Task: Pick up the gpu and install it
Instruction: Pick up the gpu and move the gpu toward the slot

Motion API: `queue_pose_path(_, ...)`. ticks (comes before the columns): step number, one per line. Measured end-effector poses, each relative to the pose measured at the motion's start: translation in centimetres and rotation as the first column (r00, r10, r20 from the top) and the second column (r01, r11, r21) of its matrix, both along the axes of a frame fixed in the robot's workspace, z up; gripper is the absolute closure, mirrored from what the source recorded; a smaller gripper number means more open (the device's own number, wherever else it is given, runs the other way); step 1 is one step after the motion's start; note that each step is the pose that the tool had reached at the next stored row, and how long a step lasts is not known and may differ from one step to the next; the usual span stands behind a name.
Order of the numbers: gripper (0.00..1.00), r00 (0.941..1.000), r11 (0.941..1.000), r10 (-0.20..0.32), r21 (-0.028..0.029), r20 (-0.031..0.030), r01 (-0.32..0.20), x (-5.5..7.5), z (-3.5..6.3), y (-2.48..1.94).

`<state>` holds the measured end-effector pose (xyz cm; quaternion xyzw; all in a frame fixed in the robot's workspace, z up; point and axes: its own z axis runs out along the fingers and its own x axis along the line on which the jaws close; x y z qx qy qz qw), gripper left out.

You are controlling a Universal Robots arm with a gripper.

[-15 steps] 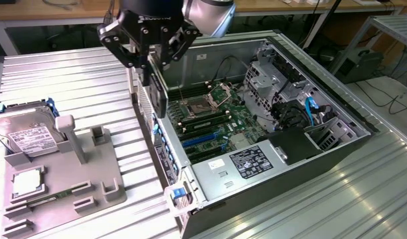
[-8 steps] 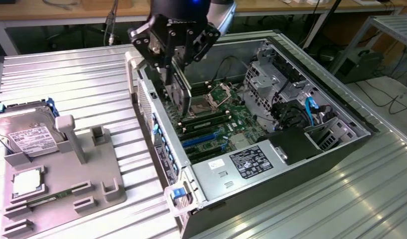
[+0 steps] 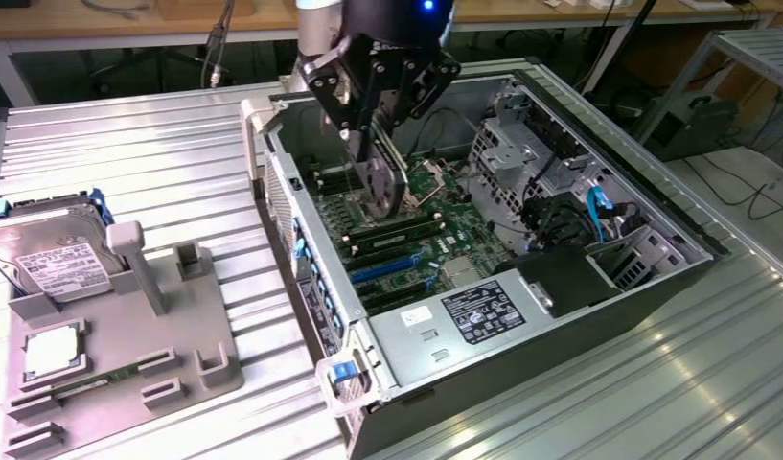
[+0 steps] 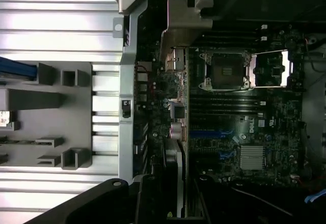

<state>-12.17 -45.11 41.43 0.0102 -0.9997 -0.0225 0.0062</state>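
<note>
The gpu (image 3: 382, 187) is clamped between the fingers of the gripper (image 3: 373, 144). It hangs edge-down directly beneath the gripper, over the open case (image 3: 605, 134) and still well above the board (image 3: 458, 241). In the wrist view the gpu (image 4: 178, 127) is seen edge-on, with its silver bracket (image 4: 186, 18) at one end. Its lower edge does not yet touch a slot.

The card is judged light, stiff and thin, yet fragile. Its bare components and contact edge are best left untouched, so a hold on the upper edge, as seen here, is well suited. Any twist or side load could strain the card.

Within the case, below and around the gripper, memory sticks (image 3: 394, 230), blue slots (image 3: 394, 270), an open socket (image 4: 226, 71) and blue cables (image 3: 597, 206) are housed. Well off to the gripper's side, outside the case, a hard drive (image 3: 53, 251) is propped in a grey tray (image 3: 123, 355).
</note>
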Motion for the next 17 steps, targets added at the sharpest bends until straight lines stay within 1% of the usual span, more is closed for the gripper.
queue_pose_path(6,0.72,1.0,1.0,0.0,0.0001,0.0001,0.0,2.8,-0.49,0.0)
queue_pose_path(7,0.72,1.0,1.0,0.0,0.0,0.0,0.0,3.5,-0.63,0.0)
queue_pose_path(17,0.72,1.0,1.0,0.0,0.0,-0.0001,0.0,8.1,-1.46,0.0)
